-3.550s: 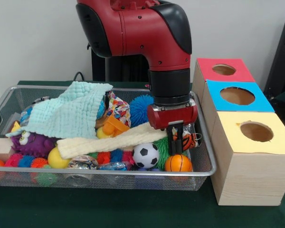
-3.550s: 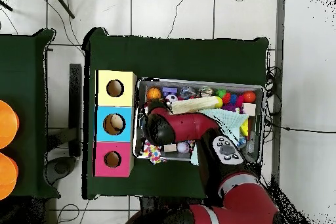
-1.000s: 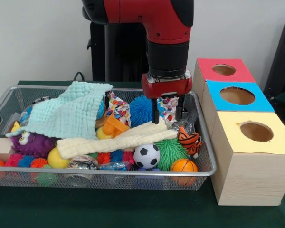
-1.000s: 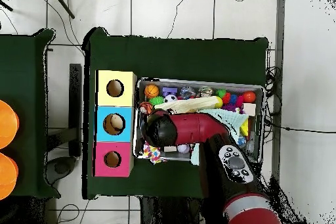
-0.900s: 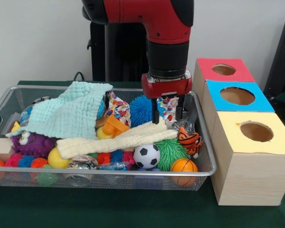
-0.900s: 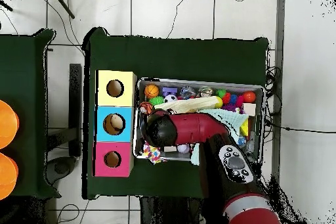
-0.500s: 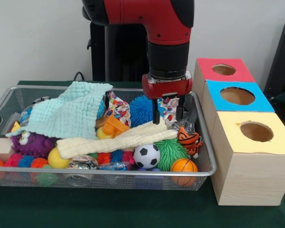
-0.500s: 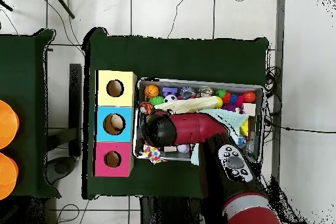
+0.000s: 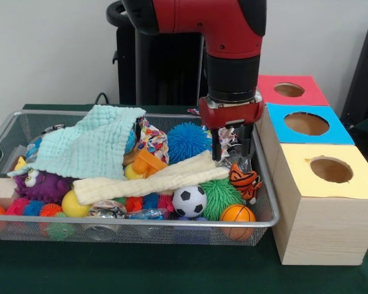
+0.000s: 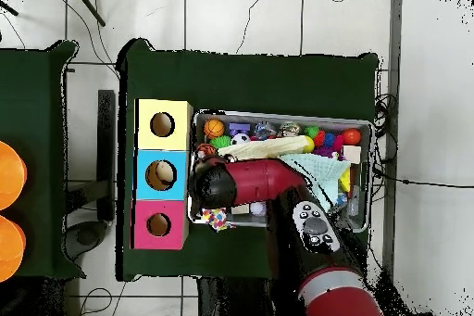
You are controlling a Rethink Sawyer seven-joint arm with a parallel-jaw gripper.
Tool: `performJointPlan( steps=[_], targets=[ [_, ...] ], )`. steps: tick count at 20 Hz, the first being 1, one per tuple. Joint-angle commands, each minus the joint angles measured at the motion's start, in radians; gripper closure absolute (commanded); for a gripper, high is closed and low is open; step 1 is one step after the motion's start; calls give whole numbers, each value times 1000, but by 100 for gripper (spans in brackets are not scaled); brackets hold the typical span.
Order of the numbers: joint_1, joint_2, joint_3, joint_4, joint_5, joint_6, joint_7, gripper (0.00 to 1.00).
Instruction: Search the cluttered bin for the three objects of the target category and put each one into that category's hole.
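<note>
My gripper [image 9: 233,144] hangs open and empty over the right end of the wire bin [image 9: 267,184], just beside the blue-topped box [image 9: 306,124]. Below it lie a patterned cloth toy [image 9: 226,138] and a small tiger toy [image 9: 244,180]. An orange basketball [image 9: 236,214], a soccer ball [image 9: 188,200] and a green spiky ball [image 9: 221,195] sit at the bin's front right. In the overhead view the red arm [image 10: 259,181] covers the gripper; the basketball [image 10: 215,128] shows in the bin's corner.
Three wooden boxes with round holes stand right of the bin: red [image 9: 288,90], blue, yellow [image 9: 330,169]. A cream cloth roll [image 9: 150,179], a teal cloth [image 9: 89,147], a blue spiky ball [image 9: 187,139], a purple plush [image 9: 40,184] and several small balls fill the bin.
The gripper rose from low beside the tiger toy, still empty, and has just shifted right toward the boxes. The basketball and tiger toy ended slightly displaced.
</note>
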Motion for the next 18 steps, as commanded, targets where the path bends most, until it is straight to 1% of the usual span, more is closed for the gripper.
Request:
performJointPlan(
  steps=[1,6,11,13,18],
  targets=[
    [31,50,1,-40,25,-79,175,0],
    [34,82,-1,-56,28,-104,169,0],
    [11,160,22,-105,18,-148,138,0],
    [2,178,30,-113,14,-158,127,0],
    [26,212,8,-134,13,-212,152,0]
  ],
)
